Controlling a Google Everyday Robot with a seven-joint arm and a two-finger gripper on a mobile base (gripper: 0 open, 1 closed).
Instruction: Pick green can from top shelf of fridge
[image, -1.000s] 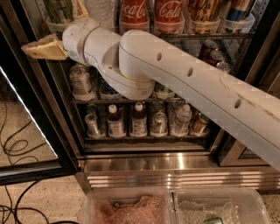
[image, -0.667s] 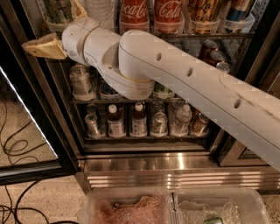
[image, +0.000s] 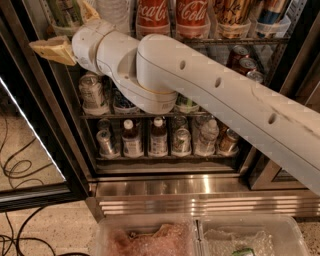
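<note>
The green can, pale green and white streaked, stands at the far left of the top shelf of the fridge, in a clear lane tray. My gripper is at the upper left, right in front of that can. Its tan fingers are spread: one finger points left below the can, the other sits just right of it. I cannot tell whether they touch the can. My white arm crosses the fridge from the right and hides much of the middle shelf.
Red Coca-Cola cans stand right of the green can. Lower racks hold bottles and cans. The open glass door is at the left, with cables on the floor. Two clear plastic bins sit below the ribbed steel base.
</note>
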